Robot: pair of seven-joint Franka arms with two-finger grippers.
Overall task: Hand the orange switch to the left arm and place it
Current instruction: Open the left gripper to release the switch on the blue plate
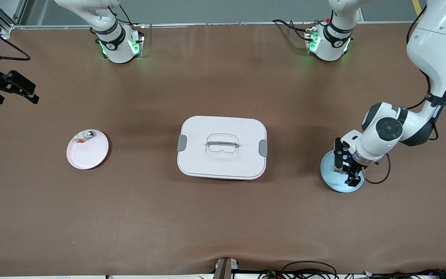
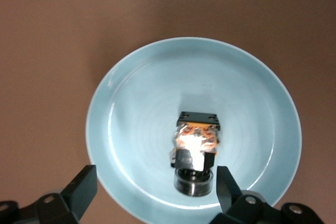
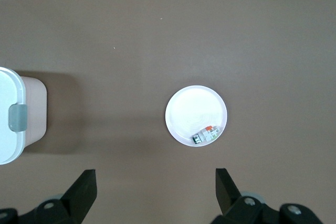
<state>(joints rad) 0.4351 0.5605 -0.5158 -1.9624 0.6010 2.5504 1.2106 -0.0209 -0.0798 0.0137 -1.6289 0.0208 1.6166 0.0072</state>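
The orange switch (image 2: 197, 141), a small black block with orange markings and a round metal end, lies on a light blue plate (image 2: 136, 103). My left gripper (image 2: 153, 190) is open and low over this plate. The switch sits between the fingers, close to one fingertip (image 2: 226, 184), and nothing is gripped. In the front view the left gripper (image 1: 346, 170) hides the switch on the blue plate (image 1: 329, 172). My right gripper (image 3: 153, 190) is open and empty, up in the air at the right arm's end of the table (image 1: 16, 97). The white box (image 1: 222, 147) stands mid-table between the two plates.
A pale pink plate (image 1: 87, 153) toward the right arm's end holds a small silver-green piece with a red bit (image 1: 85, 136). That piece also shows in the right wrist view (image 3: 206, 135), with a corner of the box (image 3: 13, 119) in the same view.
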